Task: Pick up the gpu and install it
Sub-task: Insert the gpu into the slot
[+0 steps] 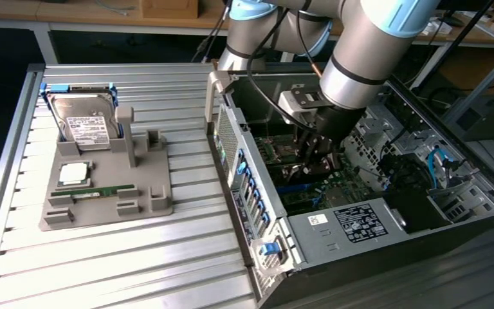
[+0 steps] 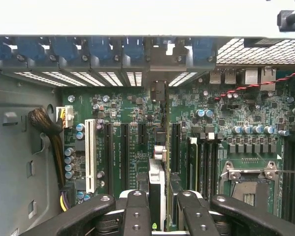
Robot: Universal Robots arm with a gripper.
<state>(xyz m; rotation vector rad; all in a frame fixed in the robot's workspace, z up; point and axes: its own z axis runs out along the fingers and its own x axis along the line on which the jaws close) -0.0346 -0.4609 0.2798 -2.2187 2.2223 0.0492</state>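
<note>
The gripper [image 1: 316,161] is deep inside the computer case [image 1: 256,193], so its fingertips are hidden there. The gpu [image 2: 161,162] is seen edge-on above the motherboard [image 2: 137,123], its lower end covered by the fingers [image 2: 137,216].

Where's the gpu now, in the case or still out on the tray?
In the case. The gripper holds the gpu edge-on over the motherboard slots; whether it is seated, cannot tell.
</note>
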